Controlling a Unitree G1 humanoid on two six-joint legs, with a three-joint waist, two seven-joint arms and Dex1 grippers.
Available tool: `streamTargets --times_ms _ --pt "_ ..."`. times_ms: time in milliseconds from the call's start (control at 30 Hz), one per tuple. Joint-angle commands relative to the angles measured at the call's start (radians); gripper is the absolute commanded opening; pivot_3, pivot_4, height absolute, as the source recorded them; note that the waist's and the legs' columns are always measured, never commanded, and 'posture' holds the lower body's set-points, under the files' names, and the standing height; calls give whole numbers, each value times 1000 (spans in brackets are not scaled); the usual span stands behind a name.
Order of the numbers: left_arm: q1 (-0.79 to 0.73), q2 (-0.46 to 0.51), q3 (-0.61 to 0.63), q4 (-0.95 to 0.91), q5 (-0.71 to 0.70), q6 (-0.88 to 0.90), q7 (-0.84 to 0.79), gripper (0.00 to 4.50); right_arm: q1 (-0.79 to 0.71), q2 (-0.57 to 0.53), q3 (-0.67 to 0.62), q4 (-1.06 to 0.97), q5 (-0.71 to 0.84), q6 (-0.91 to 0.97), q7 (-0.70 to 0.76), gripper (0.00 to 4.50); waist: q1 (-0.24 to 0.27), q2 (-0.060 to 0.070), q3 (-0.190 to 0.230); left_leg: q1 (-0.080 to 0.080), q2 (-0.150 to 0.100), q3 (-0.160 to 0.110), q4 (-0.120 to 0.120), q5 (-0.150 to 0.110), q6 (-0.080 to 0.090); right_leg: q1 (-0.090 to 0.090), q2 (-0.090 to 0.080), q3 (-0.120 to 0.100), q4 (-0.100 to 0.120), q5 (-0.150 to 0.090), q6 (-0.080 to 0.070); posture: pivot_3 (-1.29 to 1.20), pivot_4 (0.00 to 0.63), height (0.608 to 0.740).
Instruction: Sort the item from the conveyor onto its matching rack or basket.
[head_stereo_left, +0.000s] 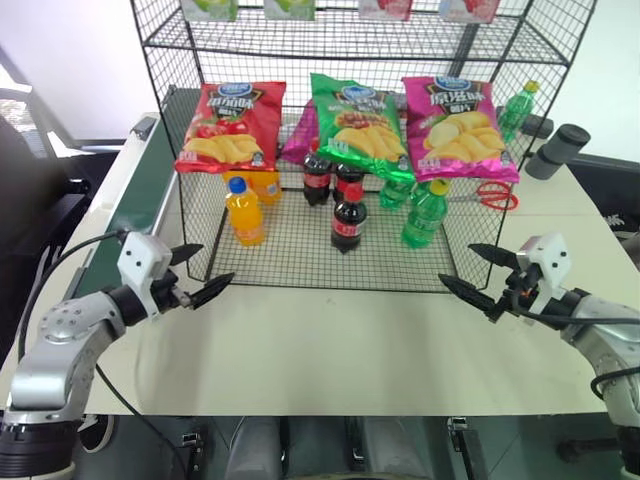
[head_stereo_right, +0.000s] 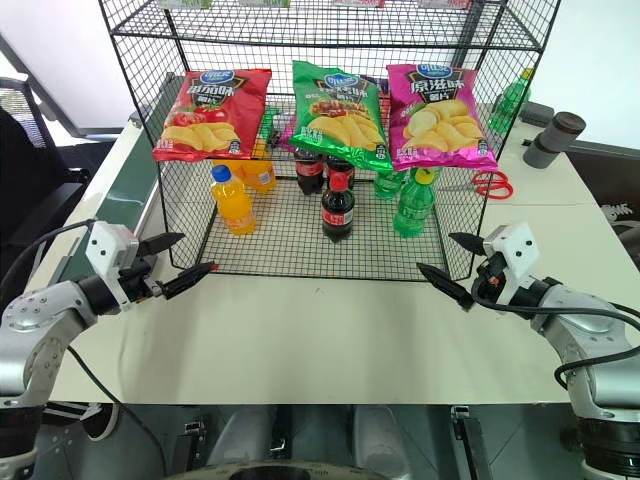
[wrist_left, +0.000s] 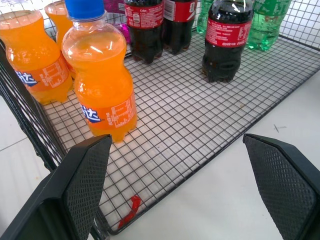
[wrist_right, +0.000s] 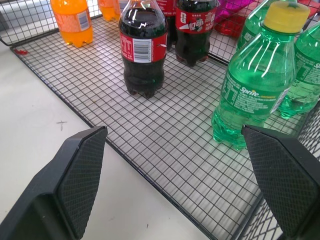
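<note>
The cola bottle (head_stereo_left: 348, 221) stands upright on the bottom tier of the black wire rack (head_stereo_left: 300, 262), in front of two more cola bottles, between the orange-drink bottle (head_stereo_left: 245, 212) and a green bottle (head_stereo_left: 424, 214). Both jaws stand wide and empty over the table (head_stereo_left: 330, 345): the left gripper (head_stereo_left: 195, 272) and right gripper (head_stereo_left: 476, 272) hover just outside the rack's front corners. The conveyor (head_stereo_left: 140, 180), probably bare, runs along the rack's left side.
</note>
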Motion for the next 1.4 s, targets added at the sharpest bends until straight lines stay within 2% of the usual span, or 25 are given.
streamTargets --times_ms 33,1400 --pt "-1 12 27 -17 -5 -15 -4 4500 -4 -2 -25 -21 5 -17 2 4473 0 0 0 0 0 0 0 0 0 0 0 0 0 0 0 0 150 740" --pt "2 2 27 1 22 -45 25 4500 -62 21 17 74 -37 -86 38 4473 0 0 0 0 0 0 1 0 0 0 0 0 1 0 0 0 150 740"
